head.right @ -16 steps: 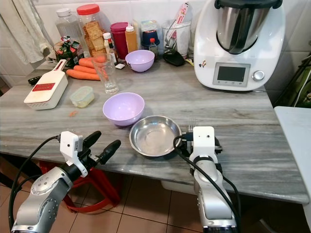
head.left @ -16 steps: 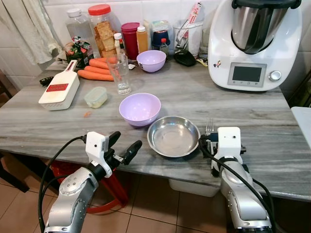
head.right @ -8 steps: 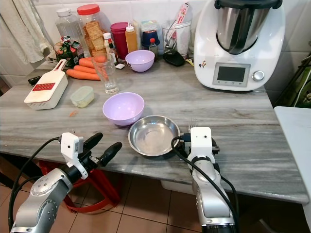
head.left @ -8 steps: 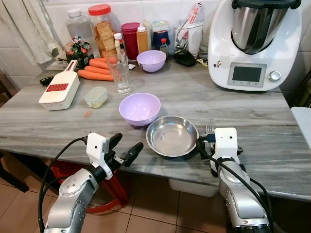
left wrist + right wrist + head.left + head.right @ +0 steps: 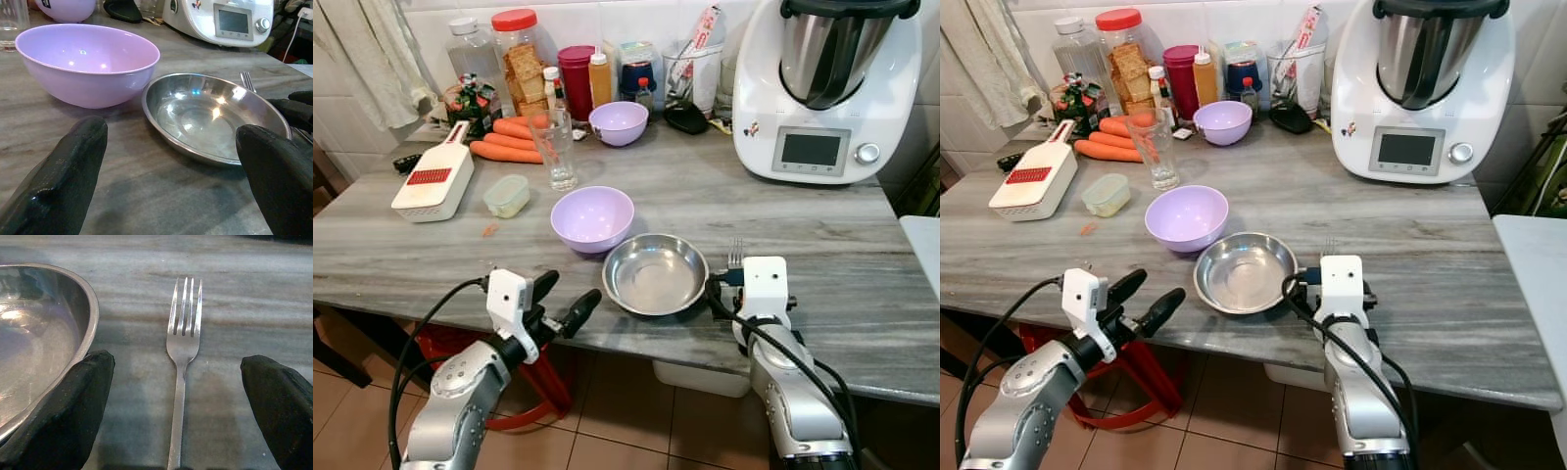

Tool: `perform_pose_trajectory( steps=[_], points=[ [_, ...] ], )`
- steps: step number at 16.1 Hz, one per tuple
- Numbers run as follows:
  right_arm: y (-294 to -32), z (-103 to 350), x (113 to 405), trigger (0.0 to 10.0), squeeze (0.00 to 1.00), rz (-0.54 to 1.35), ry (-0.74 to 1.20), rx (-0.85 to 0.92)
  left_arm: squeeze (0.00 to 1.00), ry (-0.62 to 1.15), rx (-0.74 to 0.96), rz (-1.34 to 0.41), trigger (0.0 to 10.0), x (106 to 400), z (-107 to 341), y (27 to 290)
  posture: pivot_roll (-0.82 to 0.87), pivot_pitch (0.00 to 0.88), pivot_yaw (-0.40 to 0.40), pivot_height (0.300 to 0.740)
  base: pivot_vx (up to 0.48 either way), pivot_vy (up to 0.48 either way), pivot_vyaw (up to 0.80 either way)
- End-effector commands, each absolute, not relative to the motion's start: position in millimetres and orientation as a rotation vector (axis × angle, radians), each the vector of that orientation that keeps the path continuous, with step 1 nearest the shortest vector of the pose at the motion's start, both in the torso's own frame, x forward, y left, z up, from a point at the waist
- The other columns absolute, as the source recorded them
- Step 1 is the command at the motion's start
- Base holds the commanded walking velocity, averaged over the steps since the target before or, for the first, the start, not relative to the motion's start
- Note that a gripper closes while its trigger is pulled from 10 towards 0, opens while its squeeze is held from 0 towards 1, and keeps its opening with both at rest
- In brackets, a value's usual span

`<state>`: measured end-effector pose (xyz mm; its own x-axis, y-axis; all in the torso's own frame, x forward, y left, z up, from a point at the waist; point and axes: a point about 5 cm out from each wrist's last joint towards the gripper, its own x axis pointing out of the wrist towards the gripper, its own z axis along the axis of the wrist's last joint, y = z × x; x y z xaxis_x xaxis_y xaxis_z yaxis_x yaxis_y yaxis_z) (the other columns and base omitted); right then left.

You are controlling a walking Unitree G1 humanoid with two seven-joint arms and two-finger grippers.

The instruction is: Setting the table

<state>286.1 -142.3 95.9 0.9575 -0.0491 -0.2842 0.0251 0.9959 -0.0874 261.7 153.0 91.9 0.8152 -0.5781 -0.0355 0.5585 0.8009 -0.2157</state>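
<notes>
The right gripper (image 5: 178,406) is sitting wide open around the fork (image 5: 183,340) — low middle of the frame. It should be closing slowly on the handle, missing the steel plate (image 5: 44,333).

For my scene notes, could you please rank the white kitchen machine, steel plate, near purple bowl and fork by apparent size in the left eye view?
1. White kitchen machine
2. Steel plate
3. Near purple bowl, slightly smaller, though farther off, so unsure
4. Fork
</notes>
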Motion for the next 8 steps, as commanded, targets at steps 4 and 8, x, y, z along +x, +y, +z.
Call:
perform_pose_trajectory(
  steps=[4,8],
  points=[
    [-154.1,102.8,271.8,10.0,0.0,-0.088,0.221,-0.039,0.0,0.1,-0.182,-0.628,10.0,260.0,95.1,156.2,-0.07,0.0,0.074,0.74,0.0,0.0,0.0],
    [-166.4,113.3,258.9,10.0,0.0,-0.151,0.107,-0.031,0.0,0.091,-0.191,-0.643,10.0,261.2,98.8,156.5,-0.08,0.0,0.083,0.74,0.0,0.0,0.0]
  ],
)
